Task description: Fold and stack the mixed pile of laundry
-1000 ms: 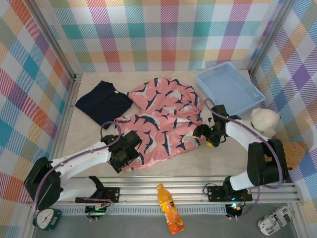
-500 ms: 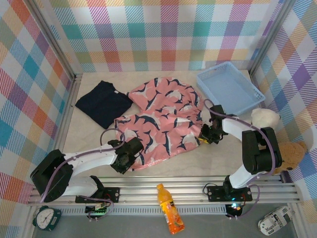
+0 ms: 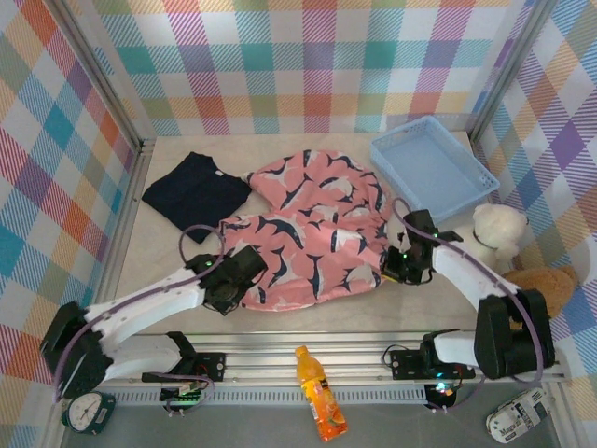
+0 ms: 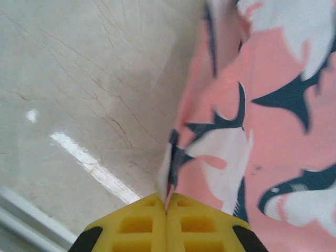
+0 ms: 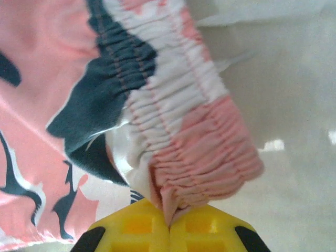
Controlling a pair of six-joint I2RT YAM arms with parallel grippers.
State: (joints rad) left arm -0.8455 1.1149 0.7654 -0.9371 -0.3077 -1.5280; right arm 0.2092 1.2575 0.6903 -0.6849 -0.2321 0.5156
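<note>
Pink garment (image 3: pixel 312 233), left hand (image 4: pixel 167 209) pinching its corner, right hand (image 5: pixel 169 220) its waistband

We look down from high behind the near edge over the whole pale beige table (image 3: pixel 154 266). Both wrist cameras sit very close, facing opposite edges of the pink shark-printed cloth garment (image 3: pixel 308 243), which all three views share.

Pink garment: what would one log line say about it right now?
left tool: shut on pink garment, near-left edge | right tool: shut on pink garment, gathered band | navy trousers: apart, far left
</note>
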